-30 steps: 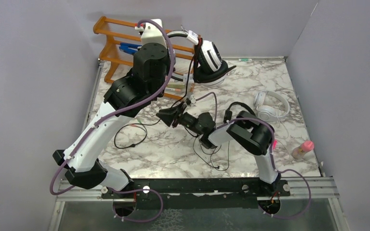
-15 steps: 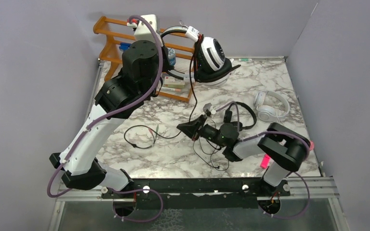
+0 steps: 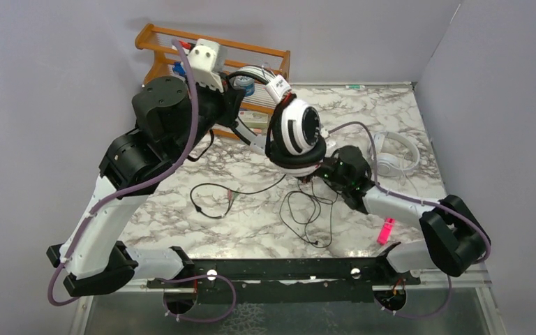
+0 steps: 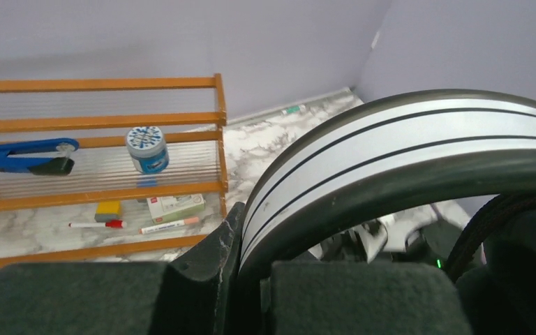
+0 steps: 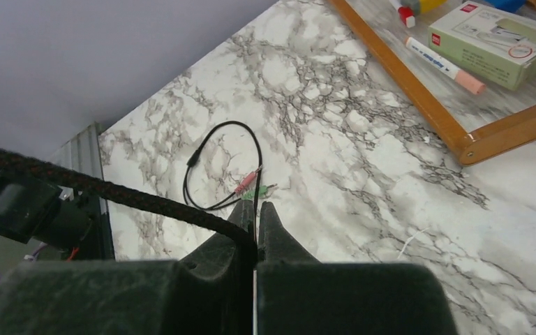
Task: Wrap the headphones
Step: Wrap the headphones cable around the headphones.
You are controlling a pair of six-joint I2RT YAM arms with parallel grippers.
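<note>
The white headphones with black ear pads [image 3: 294, 129] hang above the table's middle. My left gripper [image 4: 250, 269] is shut on their white headband [image 4: 391, 150], which arches across the right half of the left wrist view. Their black braided cord [image 5: 112, 188] runs down between the fingers of my right gripper [image 5: 257, 207], which is shut on it just under the ear cup. The cord's loose end lies looped on the marble [image 3: 213, 199], with pink and green plugs [image 5: 251, 183]. All-white headphones [image 3: 394, 153] rest on the table at the right.
An orange wooden rack [image 3: 181, 49] stands at the back left, holding a blue tool [image 4: 24, 155], a small jar [image 4: 146, 149], a box [image 4: 176, 206] and markers. A thin cord tangle [image 3: 307, 209] lies at centre front. A pink object [image 3: 386, 230] sits beside the right arm.
The left arm has swung the white-and-black headphones forward and slightly up from the back wall. The right arm has moved to the right under the ear cup, and its jaws have shut on the cord.
</note>
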